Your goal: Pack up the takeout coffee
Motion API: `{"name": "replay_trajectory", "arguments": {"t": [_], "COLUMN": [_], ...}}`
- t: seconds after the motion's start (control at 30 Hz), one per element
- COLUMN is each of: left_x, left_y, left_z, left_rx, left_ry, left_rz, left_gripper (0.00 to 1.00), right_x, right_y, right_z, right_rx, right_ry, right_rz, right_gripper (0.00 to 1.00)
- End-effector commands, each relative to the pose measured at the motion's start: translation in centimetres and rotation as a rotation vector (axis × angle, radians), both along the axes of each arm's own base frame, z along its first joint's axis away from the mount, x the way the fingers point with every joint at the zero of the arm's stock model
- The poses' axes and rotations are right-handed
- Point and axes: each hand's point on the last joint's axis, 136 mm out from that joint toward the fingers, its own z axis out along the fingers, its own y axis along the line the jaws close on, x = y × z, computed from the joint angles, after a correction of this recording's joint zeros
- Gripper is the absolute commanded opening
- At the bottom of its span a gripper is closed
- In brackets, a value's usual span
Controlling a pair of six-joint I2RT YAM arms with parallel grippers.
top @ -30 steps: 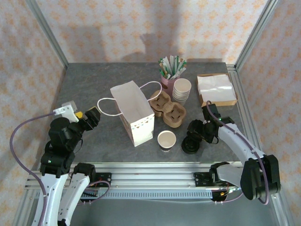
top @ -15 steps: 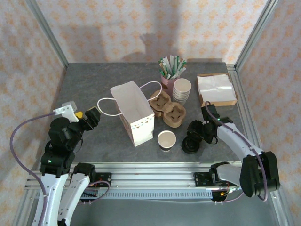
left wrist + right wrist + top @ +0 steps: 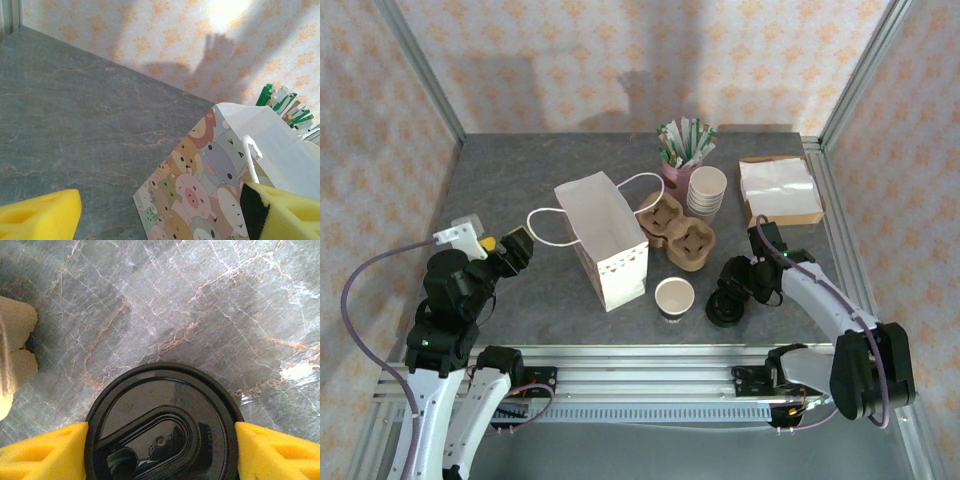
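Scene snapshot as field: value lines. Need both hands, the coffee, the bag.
takeout coffee: no lid on, standing on the table, left of the black lid
right hand: fingers flank the lid's rim; firm grip unclear
left hand: open, empty, facing the paper bag
paper bag: mid-table, left of the cup carrier
packed: no, coffee is outside the bag
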Motion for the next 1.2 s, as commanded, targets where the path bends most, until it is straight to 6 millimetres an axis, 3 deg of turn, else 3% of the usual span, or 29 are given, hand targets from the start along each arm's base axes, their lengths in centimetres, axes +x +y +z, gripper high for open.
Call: {"name": "replay_trajectory", "arguments": {"t": [0.0,0.23,0.43,0.57,0.73,0.9,1.17], "left_x": [0.2,0.2,0.3,0.3,0.3,0.3,0.2], "left_y": [0.0,0.0,0.0,0.0,0.0,0.0,0.0], "left_z": [0.0,0.0,-0.1,-0.1,-0.1,-0.1,-0.1], "left_rx": [-0.01,-0.011,-0.01,-0.01,-0.01,-0.01,-0.017], "left_ry": [0.0,-0.001,0.003,0.004,0.004,0.004,0.004], "left_rz": [0.004,0.005,0.004,0.006,0.008,0.007,0.01], "left_gripper": [0.84,0.84,0.84,0.84,0.84,0.84,0.84], "right_x": [0.0,0.2,1.2,1.9,2.0,1.4,-0.2], "right_y": [-0.5,-1.3,-1.6,-0.2,2.5,5.6,8.8], "right_z": [0.5,1.5,4.9,7.8,10.0,12.3,14.9], "right_rx": [-0.011,-0.037,-0.08,-0.086,-0.115,-0.133,-0.079], "right_ry": [-0.032,-0.086,-0.244,-0.362,-0.454,-0.554,-0.665], "right_rz": [-0.032,-0.055,-0.011,0.049,0.161,0.267,0.363], "right_gripper": [0.7,0.7,0.68,0.67,0.67,0.67,0.67]}}
